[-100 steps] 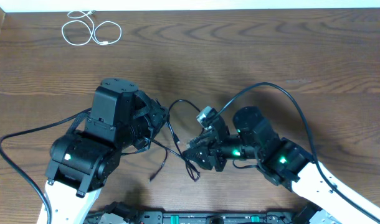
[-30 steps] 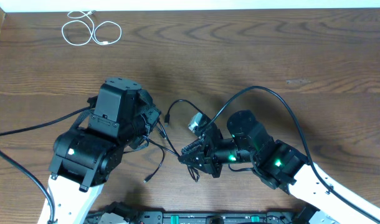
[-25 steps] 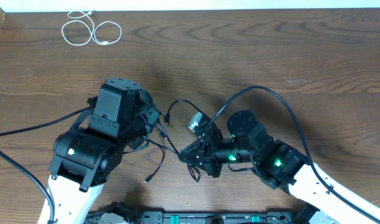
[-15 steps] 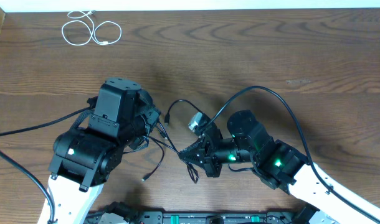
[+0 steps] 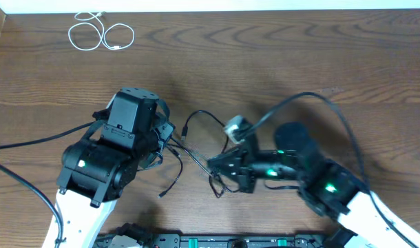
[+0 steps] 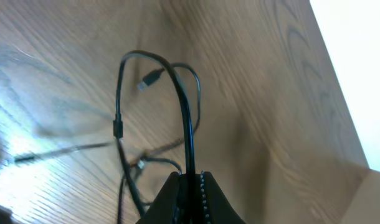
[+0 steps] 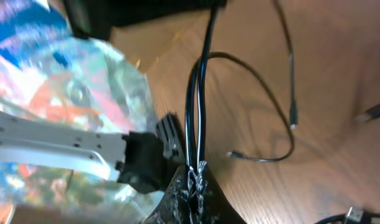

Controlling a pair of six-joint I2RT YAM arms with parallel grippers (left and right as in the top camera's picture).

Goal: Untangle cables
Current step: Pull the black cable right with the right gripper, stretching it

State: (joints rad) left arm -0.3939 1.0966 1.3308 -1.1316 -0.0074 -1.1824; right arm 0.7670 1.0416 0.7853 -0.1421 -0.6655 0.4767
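Left pincer (image 6: 191, 177) closed tight, right pincer (image 7: 196, 169) closed tight, arms angled toward each other

- Cut off at the left wrist view's bottom edge: lower strands of the black cables (image 6: 187, 124).
- Hidden under the left arm (image 5: 107, 158) from overhead: the left gripper (image 6: 191, 179) and its tips.
- Smeared into coloured blur, left side of the right wrist view; perhaps an arm housing.
- Too small to read: plugs on the white cable (image 5: 100, 33) by the table's (image 5: 299, 55) far left corner.

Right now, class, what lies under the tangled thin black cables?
Bare brown wooden table under the thin black cables. Whatever lies beneath the left arm and right arm is covered.
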